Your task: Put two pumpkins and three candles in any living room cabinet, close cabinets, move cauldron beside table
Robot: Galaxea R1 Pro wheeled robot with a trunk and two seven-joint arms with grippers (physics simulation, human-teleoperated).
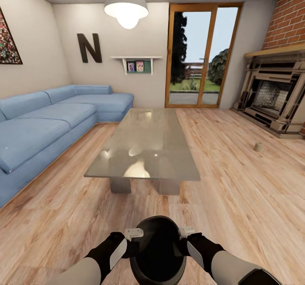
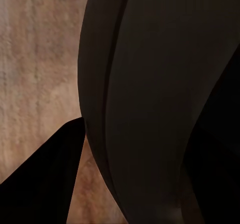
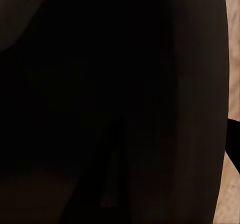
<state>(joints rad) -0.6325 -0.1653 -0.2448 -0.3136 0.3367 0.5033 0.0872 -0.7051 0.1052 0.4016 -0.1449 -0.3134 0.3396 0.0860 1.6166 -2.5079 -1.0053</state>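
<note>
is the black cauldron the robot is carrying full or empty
Empty, as far as visible: the head view looks into the cauldron, seeing only its dark interior, between the two pincers.

The cauldron (image 1: 157, 251) is matte black. The sofa (image 1: 46, 126) is light blue, the floor (image 1: 237, 191) pale streaked wood grain. The glass table (image 1: 146, 143) looks grey-green on grey legs. A tan candle (image 1: 257, 146) contrasts with the red brick wall (image 1: 288, 20).
</note>
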